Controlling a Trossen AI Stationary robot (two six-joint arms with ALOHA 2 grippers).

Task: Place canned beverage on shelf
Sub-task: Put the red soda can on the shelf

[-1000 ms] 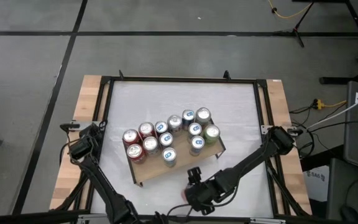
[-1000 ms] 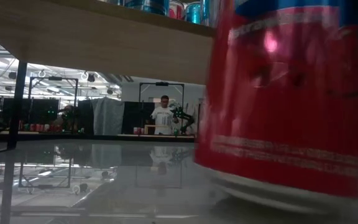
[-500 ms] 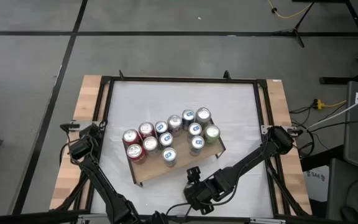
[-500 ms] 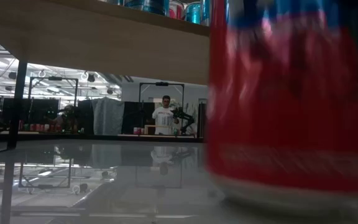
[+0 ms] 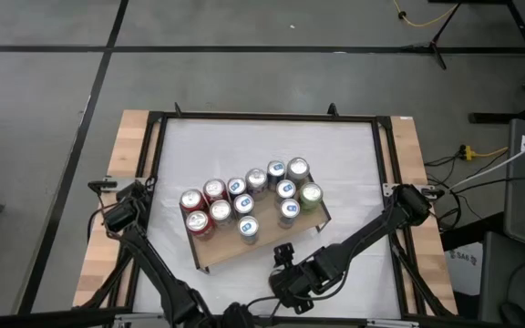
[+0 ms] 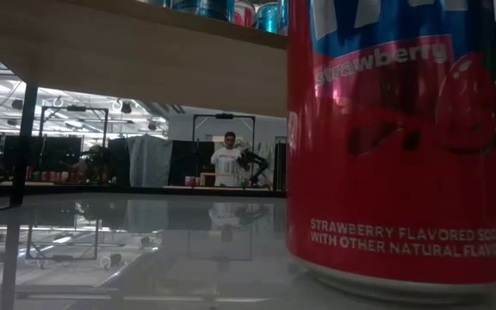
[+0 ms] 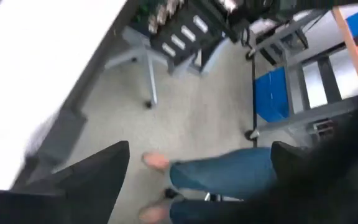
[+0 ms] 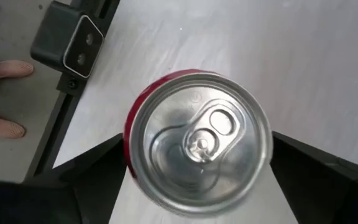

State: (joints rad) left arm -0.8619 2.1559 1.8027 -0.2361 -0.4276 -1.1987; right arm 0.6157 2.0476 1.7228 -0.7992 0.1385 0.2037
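The right gripper (image 5: 285,284) is low at the near edge of the table, in front of the shelf, and it looks straight down on a red can (image 8: 199,144). Its two fingers (image 8: 92,171) stand on both sides of the can, spread wider than the can, and I see their tips right by the can wall but not closed on it, so it holds nothing at this moment. The can stands upright on the table (image 5: 354,155) with its tab on top; in the low view it fills the right side and its label says strawberry soda. It is near the shelf (image 5: 221,251) but not on it. The shelf already carries about a dozen cans (image 5: 244,196), standing close together on the far part of the board, while the near strip of the board is bare. So I judge that most of the task is done and this red can is still left: it must be gripped, lifted and set on the board. The left gripper (image 7: 197,186) is open and empty; it is moving near the front edge, pointing at the floor outside the table. The table is white and smooth with a black rim, and it reflects the room. Behind it, far away, a person (image 6: 226,161) stands among dark racks, and feet (image 8: 2,96) show on the floor next to the table.
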